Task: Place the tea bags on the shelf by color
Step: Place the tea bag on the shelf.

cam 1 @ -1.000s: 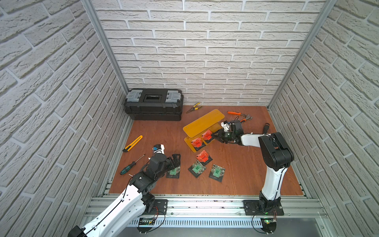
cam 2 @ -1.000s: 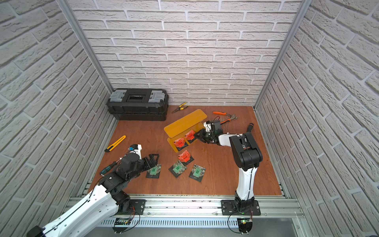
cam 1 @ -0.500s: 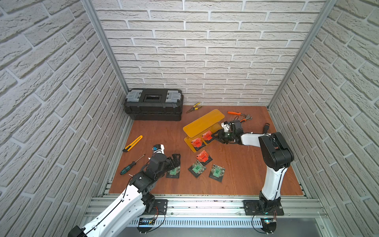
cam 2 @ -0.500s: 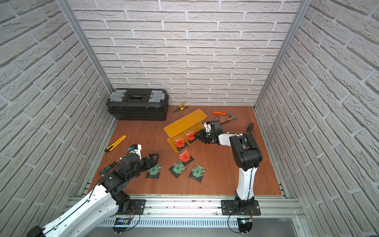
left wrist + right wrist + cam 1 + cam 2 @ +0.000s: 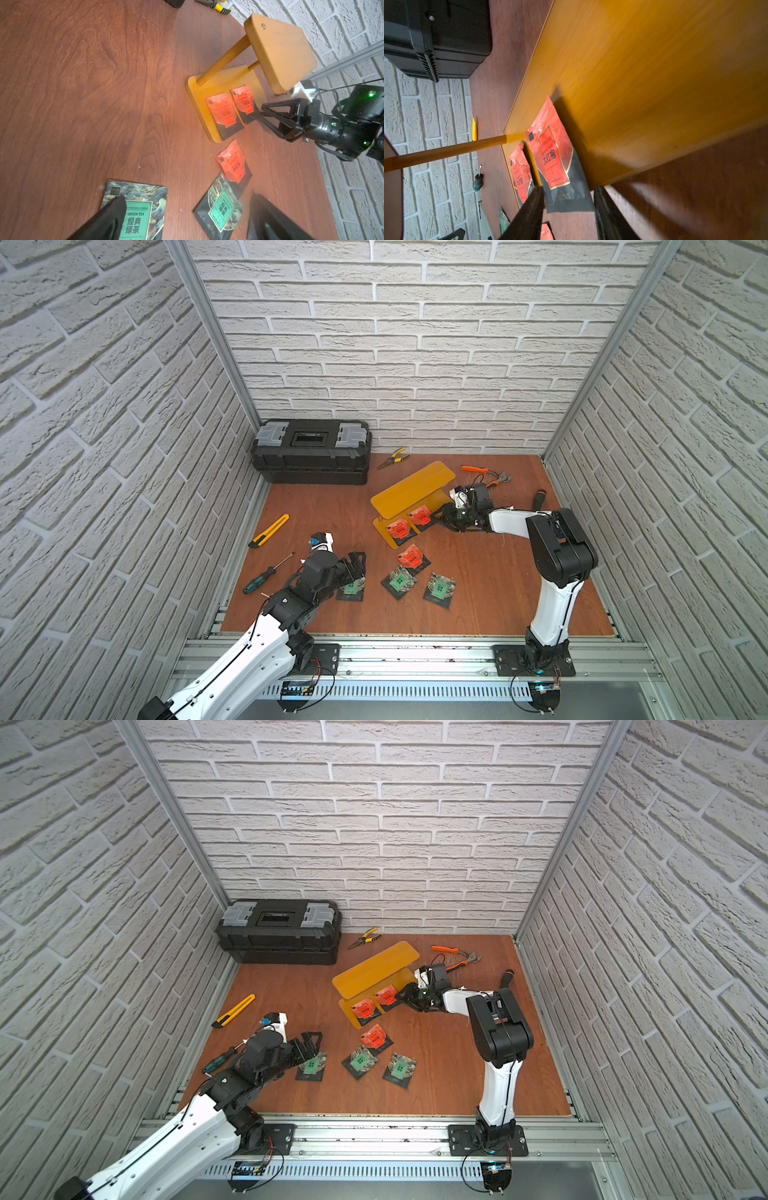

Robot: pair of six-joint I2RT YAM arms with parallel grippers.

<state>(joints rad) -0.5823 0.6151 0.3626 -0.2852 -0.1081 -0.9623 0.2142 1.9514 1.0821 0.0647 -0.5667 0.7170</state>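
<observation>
The amber shelf stands mid-table. Two red tea bags lie side by side on its lower plate. My right gripper is open at the plate's edge. The black end of the nearer red bag lies between its fingers without touching them. A third red tea bag rests on the table, overlapping a green one. My left gripper hangs open over the leftmost green tea bag. Another green bag lies to the right.
A black toolbox sits at the back left. Yellow pliers and orange cutters lie near the back wall. A yellow utility knife and a screwdriver lie by the left wall, and a black handle by the right.
The right gripper's jaws have spread wider, letting go of the red tea bag on the lower plate. The left arm has stayed still.
</observation>
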